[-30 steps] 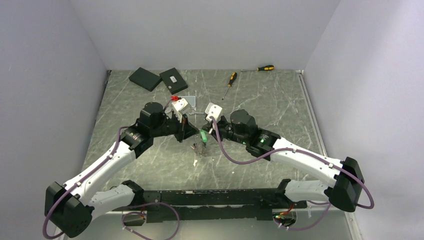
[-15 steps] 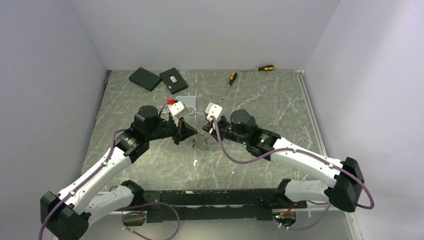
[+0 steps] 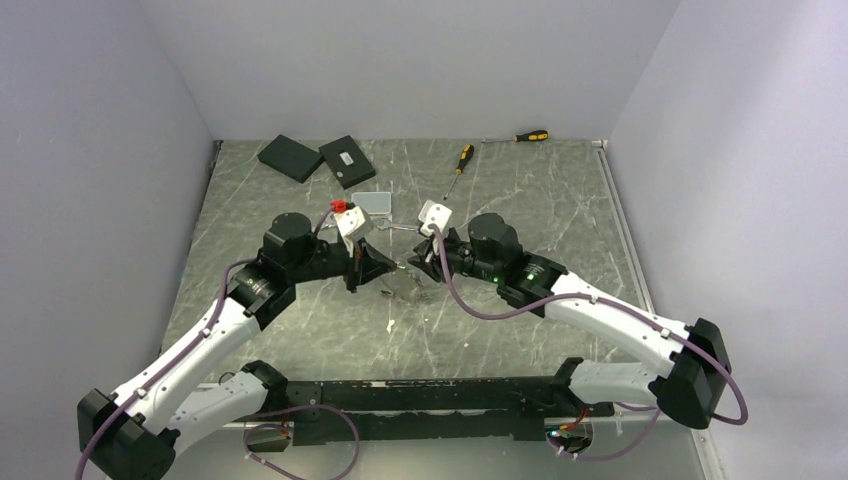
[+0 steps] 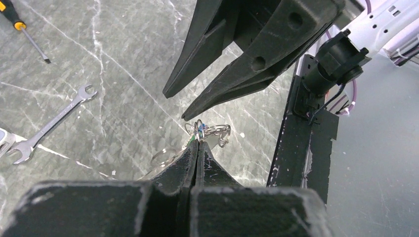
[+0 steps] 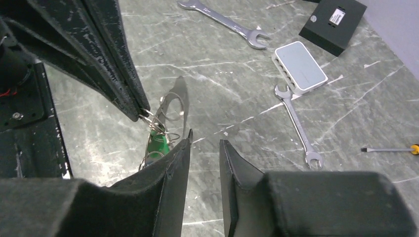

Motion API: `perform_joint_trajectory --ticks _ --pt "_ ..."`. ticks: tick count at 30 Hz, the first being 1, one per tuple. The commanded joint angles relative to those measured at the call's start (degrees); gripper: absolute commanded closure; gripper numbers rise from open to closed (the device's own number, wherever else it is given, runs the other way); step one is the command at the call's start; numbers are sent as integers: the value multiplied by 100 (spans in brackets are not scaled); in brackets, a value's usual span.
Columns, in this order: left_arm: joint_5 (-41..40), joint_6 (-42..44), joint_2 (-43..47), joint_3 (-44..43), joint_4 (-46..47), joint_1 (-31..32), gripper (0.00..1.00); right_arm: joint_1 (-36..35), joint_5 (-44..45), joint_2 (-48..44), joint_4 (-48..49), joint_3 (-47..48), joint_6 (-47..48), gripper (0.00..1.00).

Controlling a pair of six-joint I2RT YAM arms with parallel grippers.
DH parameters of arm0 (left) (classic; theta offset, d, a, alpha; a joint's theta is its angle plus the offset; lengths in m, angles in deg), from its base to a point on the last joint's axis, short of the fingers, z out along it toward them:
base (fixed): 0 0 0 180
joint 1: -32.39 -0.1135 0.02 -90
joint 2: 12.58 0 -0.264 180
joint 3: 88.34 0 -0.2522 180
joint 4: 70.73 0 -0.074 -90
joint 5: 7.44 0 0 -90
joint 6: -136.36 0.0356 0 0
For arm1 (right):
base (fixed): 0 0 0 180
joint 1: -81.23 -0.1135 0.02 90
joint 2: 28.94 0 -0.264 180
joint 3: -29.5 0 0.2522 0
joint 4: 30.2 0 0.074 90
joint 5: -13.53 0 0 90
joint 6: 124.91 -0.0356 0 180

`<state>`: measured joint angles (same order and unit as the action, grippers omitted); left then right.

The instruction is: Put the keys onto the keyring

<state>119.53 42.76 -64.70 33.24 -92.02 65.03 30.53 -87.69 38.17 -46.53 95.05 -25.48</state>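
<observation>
My left gripper is shut on the keyring, pinching the thin wire at its fingertips well above the table. The keyring is a thin silvery loop with smaller rings bunched at it. A key with a green tag hangs at the bunch, with a bit of blue beside it. In the top view the bunch is small and unclear. My right gripper is open and empty, right next to the bunch, its left finger just beside the green tag. The left fingers show in the right wrist view.
Silver wrenches lie on the table. A white box and two black boxes sit at the back left. Two yellow-and-black screwdrivers lie at the back.
The left arm has barely moved and still holds the ring bunch. The right gripper has shifted slightly away, but the green tag still shows beside its tips.
</observation>
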Motion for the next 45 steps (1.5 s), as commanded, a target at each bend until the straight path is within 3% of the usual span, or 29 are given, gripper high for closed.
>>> perform_joint_trajectory --ticks 1,12,23,41,45 --pt "443 251 156 -93 338 -12 100 48 -527 -429 68 68 215 67" --pt "933 641 267 -48 331 -12 100 104 -1611 -1178 132 -301 837 62" --pt "1409 779 316 19 366 -12 100 104 -2220 -913 38 -179 925 58" --pt "1428 878 281 28 235 -12 100 104 -2506 -447 -235 334 861 68" --pt "1418 885 264 19 234 -17 100 99 -2516 -446 -278 366 866 76"
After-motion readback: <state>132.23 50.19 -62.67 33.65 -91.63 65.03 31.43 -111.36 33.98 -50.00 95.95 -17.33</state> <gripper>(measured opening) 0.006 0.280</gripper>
